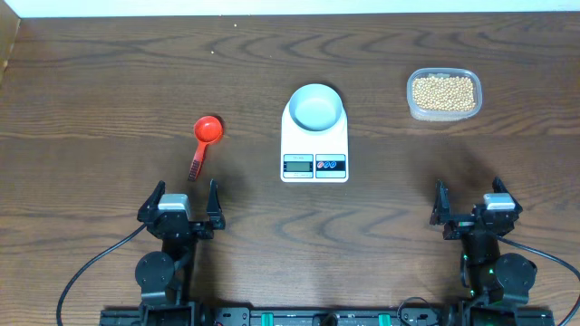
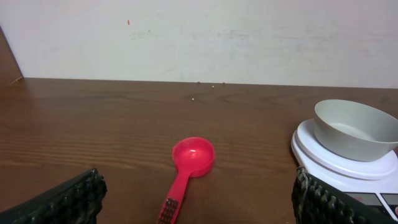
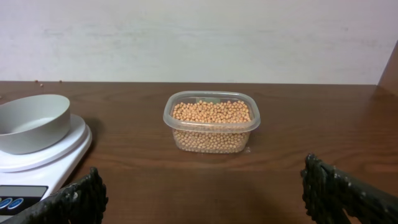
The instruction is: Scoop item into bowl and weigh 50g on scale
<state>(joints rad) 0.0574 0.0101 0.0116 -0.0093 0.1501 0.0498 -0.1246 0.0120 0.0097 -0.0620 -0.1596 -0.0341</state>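
The white scale [image 1: 314, 143] [image 2: 367, 177] [image 3: 37, 163] sits mid-table with the pale blue bowl [image 1: 316, 107] [image 2: 354, 129] [image 3: 32, 122] standing empty on it. Tan beans [image 1: 443, 91] [image 3: 212, 112] fill a clear plastic tub [image 1: 413, 107] [image 3: 211, 140] at the far right. A red scoop [image 1: 203, 143] [image 2: 189, 167] lies flat on the wood left of the scale, handle toward me. My left gripper [image 1: 179, 197] [image 2: 198, 214] stands open just short of the scoop's handle. My right gripper [image 1: 474, 201] [image 3: 205, 208] is open near the front edge, well short of the tub.
A few stray beans [image 2: 211, 86] lie far back on the dark wooden table [image 1: 109, 81], near the white wall. Black cables [image 1: 86, 272] run from both grippers near the front edge.
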